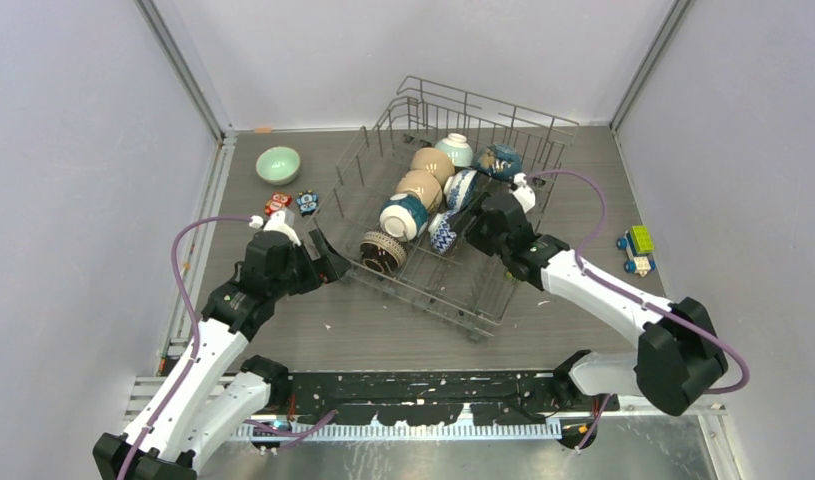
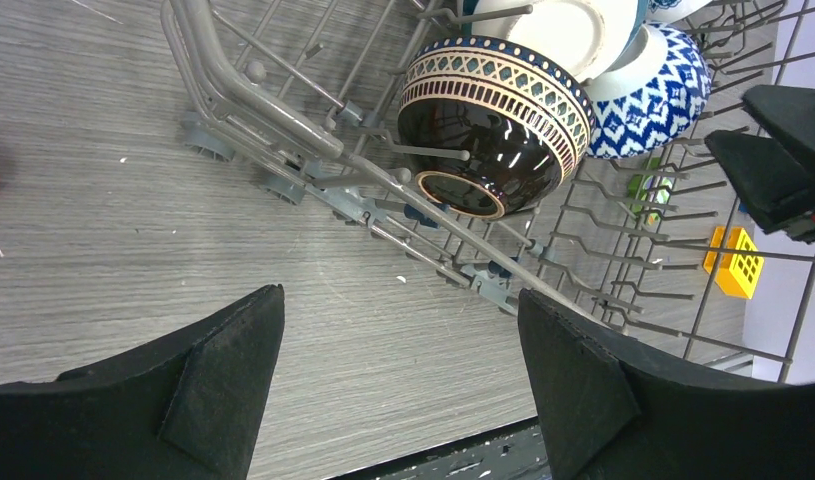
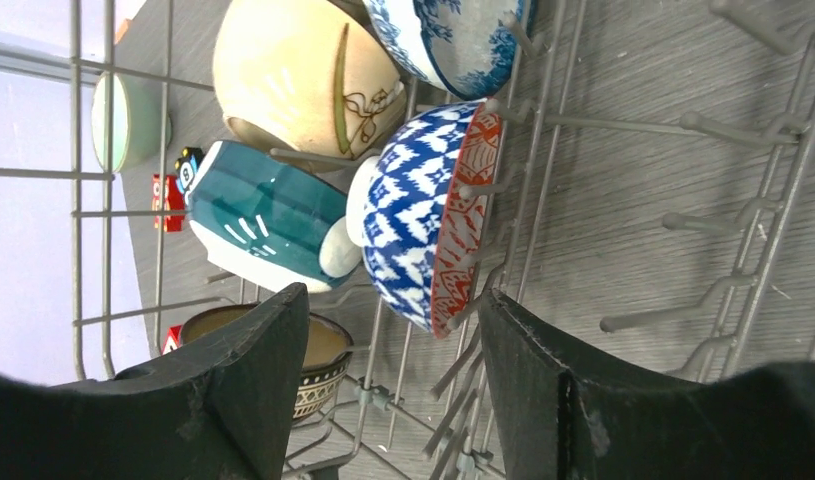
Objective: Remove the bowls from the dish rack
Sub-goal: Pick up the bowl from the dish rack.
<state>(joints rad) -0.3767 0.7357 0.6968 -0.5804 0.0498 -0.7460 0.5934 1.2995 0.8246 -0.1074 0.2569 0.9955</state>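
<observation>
Bowls: most sit in dish rack (image 1: pixel 480 322); one mint bowl (image 1: pixel 279 164) is out on table (image 1: pixel 313 340). Right gripper (image 3: pixel 393 295) is partly open, empty, facing blue-white patterned bowl (image 3: pixel 413 230) standing on edge between tines. Judgement: close on rim, lift straight up clear of tines. Left gripper (image 2: pixel 400 295) is open, empty, outside rack by dark brown bowl (image 2: pixel 493 140).

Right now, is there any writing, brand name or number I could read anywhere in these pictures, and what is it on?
No words, numbers or brand names can be read in any view.
On the tan bowl: a brown brush drawing, not letters.
On the small red block: white marks, too small to read.
On the yellow toy: only a grid pattern, no writing.
</observation>
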